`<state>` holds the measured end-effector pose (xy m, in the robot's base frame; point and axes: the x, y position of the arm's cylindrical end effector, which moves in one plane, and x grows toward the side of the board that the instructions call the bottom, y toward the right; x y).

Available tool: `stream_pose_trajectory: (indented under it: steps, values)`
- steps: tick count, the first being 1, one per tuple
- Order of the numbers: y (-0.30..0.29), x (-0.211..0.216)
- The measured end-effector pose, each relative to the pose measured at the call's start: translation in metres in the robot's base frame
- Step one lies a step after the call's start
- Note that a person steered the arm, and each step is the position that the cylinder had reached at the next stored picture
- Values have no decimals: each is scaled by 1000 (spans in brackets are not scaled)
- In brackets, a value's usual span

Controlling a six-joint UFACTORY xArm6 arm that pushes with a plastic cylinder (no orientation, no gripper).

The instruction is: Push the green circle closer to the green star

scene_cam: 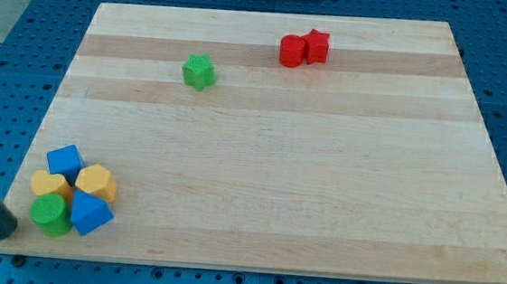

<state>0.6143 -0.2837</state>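
The green circle (49,214) sits at the board's bottom left corner, at the lower left of a tight cluster of blocks. The green star (199,71) lies alone in the upper middle of the board, far up and right of the circle. My rod comes in from the view's left edge, and my tip (4,230) rests just left of and slightly below the green circle, at the board's left edge. A small gap shows between tip and circle.
Touching the green circle are a yellow block (51,184) and a blue block (64,159); a yellow hexagon-like block (97,182) and another blue block (90,213) sit further up. A red circle (291,51) and a red star (316,45) sit together at the top. The wooden board (323,184) lies on a blue perforated table.
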Motion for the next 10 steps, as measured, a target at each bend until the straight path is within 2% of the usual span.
stream_pose_trajectory:
  steps: [1, 5, 6, 7, 8, 10]
  values:
    - [17, 1]
    - [153, -83]
    - [197, -92]
    - [209, -109]
    - [168, -117]
    - [147, -122]
